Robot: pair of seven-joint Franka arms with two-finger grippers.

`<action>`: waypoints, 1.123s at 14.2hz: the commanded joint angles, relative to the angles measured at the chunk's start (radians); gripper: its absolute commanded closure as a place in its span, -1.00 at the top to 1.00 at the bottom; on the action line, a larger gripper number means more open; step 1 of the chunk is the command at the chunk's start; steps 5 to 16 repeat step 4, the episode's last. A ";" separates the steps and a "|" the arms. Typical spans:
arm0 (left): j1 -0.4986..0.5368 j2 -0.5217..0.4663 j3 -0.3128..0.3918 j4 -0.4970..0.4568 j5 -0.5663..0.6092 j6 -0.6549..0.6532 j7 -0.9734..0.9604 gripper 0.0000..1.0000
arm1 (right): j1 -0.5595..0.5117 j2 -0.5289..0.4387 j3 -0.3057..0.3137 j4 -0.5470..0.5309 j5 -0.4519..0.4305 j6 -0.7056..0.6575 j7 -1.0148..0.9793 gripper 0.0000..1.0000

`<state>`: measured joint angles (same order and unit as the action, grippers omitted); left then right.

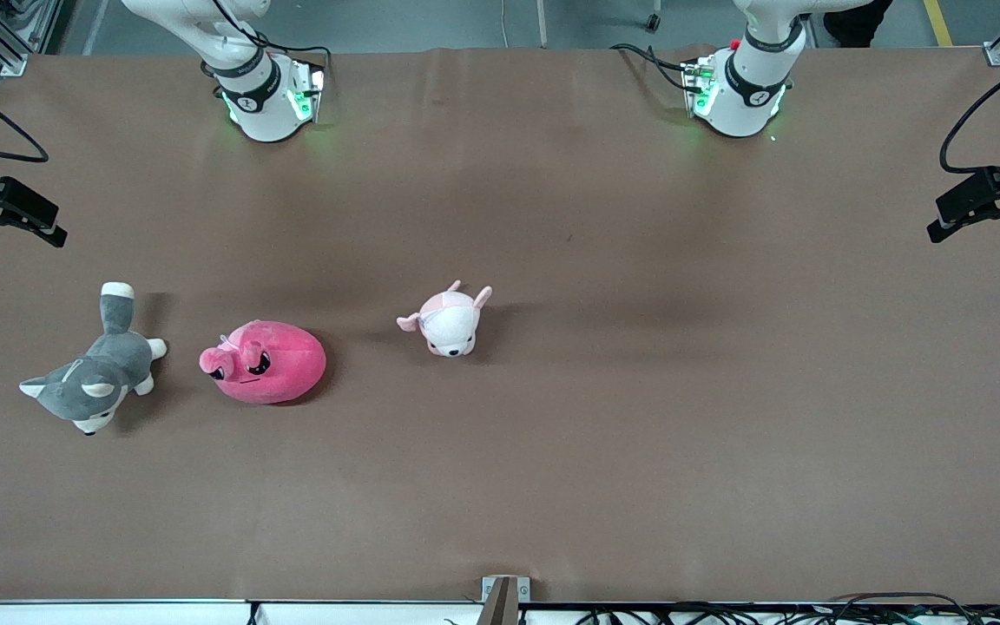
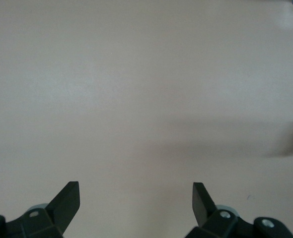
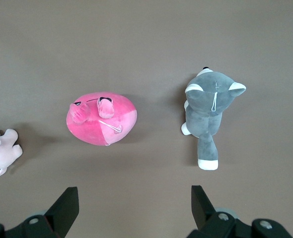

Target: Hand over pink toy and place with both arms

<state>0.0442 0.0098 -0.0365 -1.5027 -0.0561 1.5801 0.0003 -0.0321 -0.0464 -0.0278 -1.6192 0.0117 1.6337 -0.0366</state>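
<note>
The pink toy [image 1: 266, 361] is a round hot-pink plush with dark eyes. It lies on the brown table toward the right arm's end, between the husky plush and the small pale pink plush. It also shows in the right wrist view [image 3: 102, 118]. My right gripper [image 3: 135, 204] is open and empty, high over bare table with the pink toy below it. My left gripper [image 2: 136, 201] is open and empty over bare table. Both grippers show in the front view; the arm bases do too.
A grey-and-white husky plush [image 1: 94, 371] lies beside the pink toy, nearer the table's end; it also shows in the right wrist view [image 3: 208, 111]. A small pale pink-and-white animal plush [image 1: 450, 319] lies toward the table's middle. My black grippers hang at both table ends.
</note>
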 commanded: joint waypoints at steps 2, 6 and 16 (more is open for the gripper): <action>-0.004 0.006 0.003 0.019 0.009 -0.019 0.015 1.00 | -0.005 -0.030 0.005 -0.034 -0.022 0.003 0.014 1.00; -0.004 0.006 0.003 0.019 0.009 -0.019 0.015 1.00 | -0.006 -0.030 0.003 -0.034 -0.021 0.000 0.014 1.00; -0.004 0.006 0.003 0.019 0.009 -0.019 0.015 1.00 | -0.006 -0.030 0.003 -0.034 -0.021 0.000 0.014 1.00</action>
